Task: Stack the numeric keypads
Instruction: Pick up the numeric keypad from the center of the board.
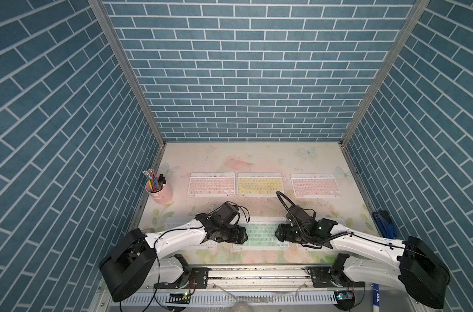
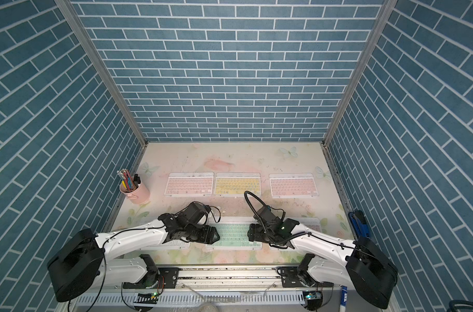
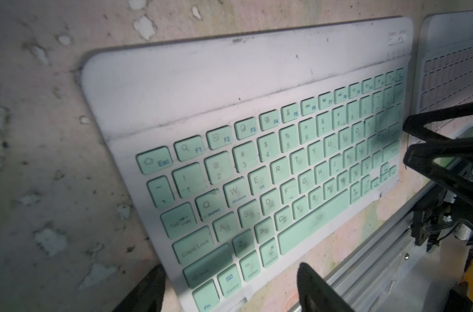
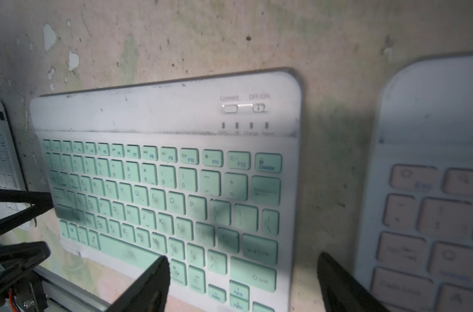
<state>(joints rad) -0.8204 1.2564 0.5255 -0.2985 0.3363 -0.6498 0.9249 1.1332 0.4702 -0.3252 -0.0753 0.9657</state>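
Between the released left tool [image 1: 243,235] and released right tool [image 1: 280,234] lies a flat white-framed mint-keyed keypad [image 1: 259,235]; pickup appears pending, requiring descent and clamping at its ends.

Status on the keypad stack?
Left gripper, right gripper open, at ends of green keypad. Flat on table, nothing stacked. White keypad, pink keypad close alongside.

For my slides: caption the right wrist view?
Open jaws poised at the mint green keypad, pink keypad beside it, on a worn table.
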